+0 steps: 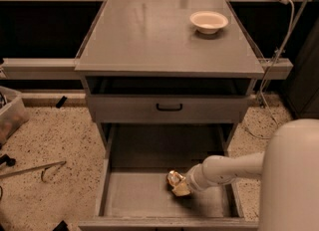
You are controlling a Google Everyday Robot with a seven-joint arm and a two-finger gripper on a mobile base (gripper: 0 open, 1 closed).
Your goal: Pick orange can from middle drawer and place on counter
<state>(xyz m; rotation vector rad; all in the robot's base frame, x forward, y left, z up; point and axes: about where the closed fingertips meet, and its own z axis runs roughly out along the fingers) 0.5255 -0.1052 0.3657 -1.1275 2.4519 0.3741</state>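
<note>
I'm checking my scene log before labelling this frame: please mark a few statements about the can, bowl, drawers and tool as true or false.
1. The orange can lies in the open middle drawer. True.
2. The white bowl sits in that drawer too. False: it stands on the counter.
3. The tool is down in the drawer, at the can. True.
4. The drawer front with the black handle is pulled out. False: it is pushed in.
</note>
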